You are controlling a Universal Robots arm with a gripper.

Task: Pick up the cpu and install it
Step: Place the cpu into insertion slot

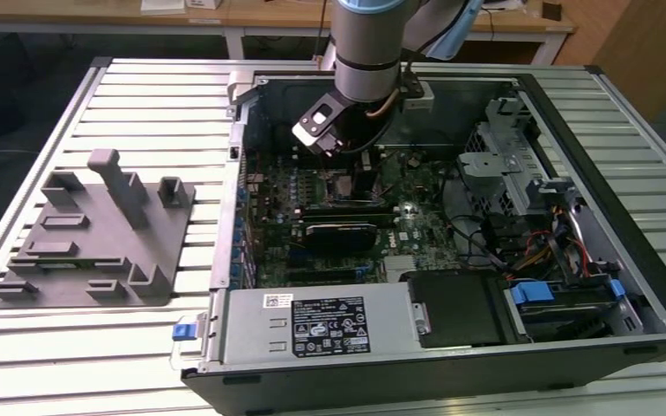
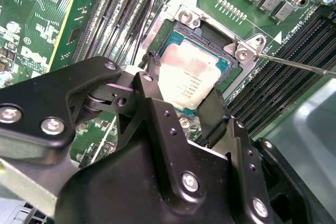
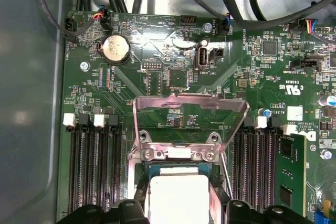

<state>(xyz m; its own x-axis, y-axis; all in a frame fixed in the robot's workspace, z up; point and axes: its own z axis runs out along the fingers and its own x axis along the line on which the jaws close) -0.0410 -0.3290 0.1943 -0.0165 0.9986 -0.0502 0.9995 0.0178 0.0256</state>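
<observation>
Silvery-white cpu [image 2: 190, 80] (teal-green rim), green motherboard [image 3: 173, 72] with black slots [image 3: 89, 166] — black gripper [image 2: 181, 98], grey fixture [image 1: 90, 238].

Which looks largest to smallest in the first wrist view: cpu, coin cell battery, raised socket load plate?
1. socket load plate, standing open, the widest of the three.
2. cpu; the picture's edge cuts it off, so its full extent is unsure.
3. coin cell battery, clearly the smallest.

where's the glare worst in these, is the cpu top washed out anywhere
In the first wrist view the cpu is blown out to flat white on top; in the second wrist view glare whitens most of it, with faint print showing; in the exterior view the motherboard lies dim.
</observation>
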